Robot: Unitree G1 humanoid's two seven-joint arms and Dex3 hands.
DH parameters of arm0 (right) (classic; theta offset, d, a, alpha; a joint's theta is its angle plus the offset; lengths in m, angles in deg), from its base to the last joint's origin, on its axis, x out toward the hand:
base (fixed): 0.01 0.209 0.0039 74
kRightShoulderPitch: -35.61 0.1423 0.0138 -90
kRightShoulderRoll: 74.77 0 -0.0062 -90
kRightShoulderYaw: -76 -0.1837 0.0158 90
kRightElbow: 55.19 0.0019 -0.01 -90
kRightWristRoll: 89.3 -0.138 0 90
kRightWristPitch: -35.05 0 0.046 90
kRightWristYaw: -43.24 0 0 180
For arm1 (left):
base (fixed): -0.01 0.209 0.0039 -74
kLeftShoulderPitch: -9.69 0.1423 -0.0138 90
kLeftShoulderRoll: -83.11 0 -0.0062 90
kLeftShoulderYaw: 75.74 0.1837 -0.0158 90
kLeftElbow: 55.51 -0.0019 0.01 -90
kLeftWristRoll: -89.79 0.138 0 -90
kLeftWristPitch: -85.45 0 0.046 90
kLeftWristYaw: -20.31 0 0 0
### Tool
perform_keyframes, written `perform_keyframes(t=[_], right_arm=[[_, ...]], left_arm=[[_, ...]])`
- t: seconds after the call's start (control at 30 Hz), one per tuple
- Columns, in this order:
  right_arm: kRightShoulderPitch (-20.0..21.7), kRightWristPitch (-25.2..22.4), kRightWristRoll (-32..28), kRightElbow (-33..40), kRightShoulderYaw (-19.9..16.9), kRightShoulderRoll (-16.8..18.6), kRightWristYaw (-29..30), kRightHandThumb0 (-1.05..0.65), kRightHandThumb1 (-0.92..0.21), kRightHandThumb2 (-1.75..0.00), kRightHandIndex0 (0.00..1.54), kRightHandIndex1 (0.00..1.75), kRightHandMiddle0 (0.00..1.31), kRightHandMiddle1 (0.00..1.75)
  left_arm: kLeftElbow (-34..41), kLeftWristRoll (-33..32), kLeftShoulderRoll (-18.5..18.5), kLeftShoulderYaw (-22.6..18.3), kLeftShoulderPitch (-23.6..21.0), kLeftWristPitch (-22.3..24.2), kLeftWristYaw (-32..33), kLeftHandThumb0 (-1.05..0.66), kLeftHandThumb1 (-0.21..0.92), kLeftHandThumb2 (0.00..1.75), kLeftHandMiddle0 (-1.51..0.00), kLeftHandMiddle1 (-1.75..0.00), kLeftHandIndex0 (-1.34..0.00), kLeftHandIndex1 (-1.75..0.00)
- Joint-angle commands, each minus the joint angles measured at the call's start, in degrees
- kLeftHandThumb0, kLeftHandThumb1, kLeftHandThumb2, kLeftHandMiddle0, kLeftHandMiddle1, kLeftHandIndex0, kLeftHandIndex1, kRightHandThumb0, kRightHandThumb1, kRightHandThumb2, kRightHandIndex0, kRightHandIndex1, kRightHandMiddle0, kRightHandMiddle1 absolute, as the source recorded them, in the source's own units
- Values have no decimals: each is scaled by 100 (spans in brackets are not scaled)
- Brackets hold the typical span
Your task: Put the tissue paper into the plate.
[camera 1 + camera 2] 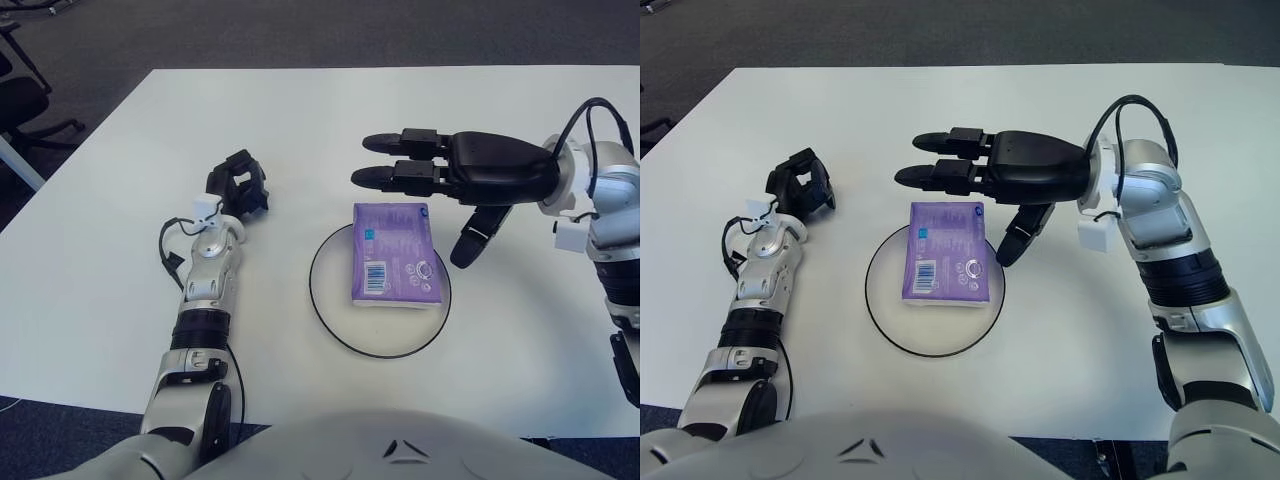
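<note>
Lying in the plate (335,327), purple tissue paper (395,253) (barcode label, print unreadable)

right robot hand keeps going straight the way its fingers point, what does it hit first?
Likely the left robot hand: the right robot hand points toward the robot's left, passing behind the tissue pack, over bare table. Its height is unclear.

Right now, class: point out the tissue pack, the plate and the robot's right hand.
tissue pack (396,254), left eye view, middle of its purple top.
plate (330,318), left eye view, bare left part.
right hand (432,206), left eye view, between its fingertips.
</note>
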Motion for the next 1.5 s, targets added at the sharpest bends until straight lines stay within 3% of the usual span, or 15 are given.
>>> perform_keyframes(t=[0.0,0.37,0.4,0.43,0.5,0.6,0.8,1.13,1.27,1.47], right_arm=[[151,-27,7,81,56,24,29,-84,-71,-42,0,0,0,0],[178,-73,37,99,80,54,38,-84,-71,-41,0,0,0,0],[-113,-634,1244,-445,-463,278,1569,-84,-71,-41,0,0,0,0],[-319,-979,2180,-883,-842,409,2699,-91,-79,-58,7,2,0,16],[-552,-1357,3261,-1234,-1132,614,3923,-97,-85,-73,13,4,0,30],[-596,-1358,3512,-1110,-988,697,4144,-102,-90,-84,13,3,0,37],[-575,-1281,4014,-1135,-813,546,4691,-105,-92,-98,2,0,0,28],[-404,-920,4278,-1594,-525,433,5553,-105,-92,-106,0,0,0,23],[-399,-1037,4148,-1656,-473,467,5549,-105,-92,-107,1,0,0,23],[-692,-1772,3244,-1368,-632,639,4799,-105,-92,-106,4,2,0,19]], left_arm=[[-522,-70,265,-2,777,-95,-71,-41,65,95,-130,-175,-98,-175],[-536,-43,233,-28,775,-120,-139,-41,65,95,-130,-175,-98,-175],[-535,-42,234,-30,774,-117,-140,-41,65,95,-130,-175,-98,-175],[-529,-39,237,-32,775,-105,-134,-41,65,95,-130,-175,-98,-175],[-519,-33,241,-33,777,-89,-120,-41,65,95,-130,-175,-98,-175],[-508,-21,242,-33,781,-83,-114,-41,66,95,-130,-175,-98,-175],[-477,-21,247,-37,799,-74,-125,-41,66,94,-130,-175,-98,-175],[-502,-24,276,-38,782,-75,-115,-40,65,94,-129,-175,-97,-175],[-534,8,272,-31,769,-114,-100,-40,65,94,-129,-175,-97,-175],[-573,15,274,-23,765,-184,-121,-40,65,95,-130,-175,-98,-175]])
